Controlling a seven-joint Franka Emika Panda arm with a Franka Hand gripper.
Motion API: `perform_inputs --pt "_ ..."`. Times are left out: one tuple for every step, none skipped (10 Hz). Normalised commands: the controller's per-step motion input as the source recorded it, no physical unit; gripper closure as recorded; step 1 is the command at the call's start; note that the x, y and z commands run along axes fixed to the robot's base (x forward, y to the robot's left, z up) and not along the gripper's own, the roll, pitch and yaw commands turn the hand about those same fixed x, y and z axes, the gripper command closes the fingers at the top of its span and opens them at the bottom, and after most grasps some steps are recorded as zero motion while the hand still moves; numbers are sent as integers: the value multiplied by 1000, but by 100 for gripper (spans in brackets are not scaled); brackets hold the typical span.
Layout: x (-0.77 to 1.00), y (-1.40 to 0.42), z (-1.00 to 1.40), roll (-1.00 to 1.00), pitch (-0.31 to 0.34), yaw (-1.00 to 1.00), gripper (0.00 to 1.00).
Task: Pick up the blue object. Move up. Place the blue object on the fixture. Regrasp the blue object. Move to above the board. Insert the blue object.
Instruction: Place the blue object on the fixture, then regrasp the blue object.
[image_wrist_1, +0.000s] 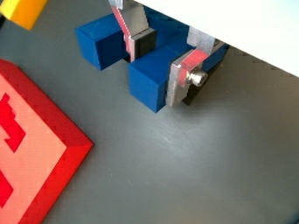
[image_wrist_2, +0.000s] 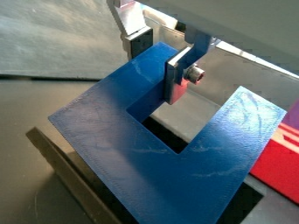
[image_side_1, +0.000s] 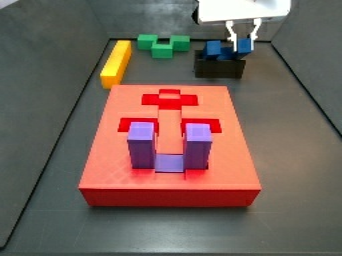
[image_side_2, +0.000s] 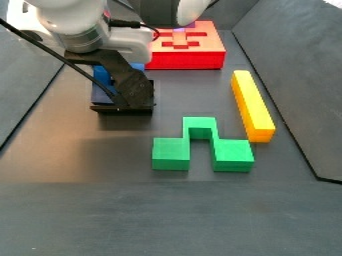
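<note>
Regrasping on fixture (image_side_1: 218, 68): gripper (image_wrist_2: 159, 66) straddles one leg of blue object (image_wrist_2: 140, 131), fingers closed on it; open, centre, close square before lifting.

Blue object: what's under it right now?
The blue object sits on the black fixture, gripper closed on one leg.

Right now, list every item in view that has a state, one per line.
End effector: at the fixture, fingers closed on one leg of the blue object.
Blue object: resting on the fixture, not yet in the board.
Fixture: holding the blue object.
Board: purple piece seated, cross-shaped recess open.
Purple piece: inserted in the board, legs up.
Green block: lying loose on the floor.
Yellow bar: lying loose.
</note>
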Motion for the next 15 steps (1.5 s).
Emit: perform_inputs --pt "0 0 0 6 3 0 100" --pt "0 0 0 9 0 0 100" --pt "0 0 0 0 0 0 100" --pt "0 0 0 0 0 0 0" --pt "20 0 -14 0 0 0 0" --pt "0 6 160 -26 0 0 0" --pt "0 206 423 -146 0 -111 0" --pt "-17 151 431 -220 -160 -171 0" --pt "0 69 491 -271 -349 -209 0" --pt "0 51 546 -289 -380 -223 0" --pt "0 0 280 3 -131 -180 0" --pt "0 -120 54 589 69 -123 0" --pt "29 -249 31 1000 460 0 0" --pt "86 -286 117 1000 646 0 0" --pt "74 -263 134 1000 697 0 0"
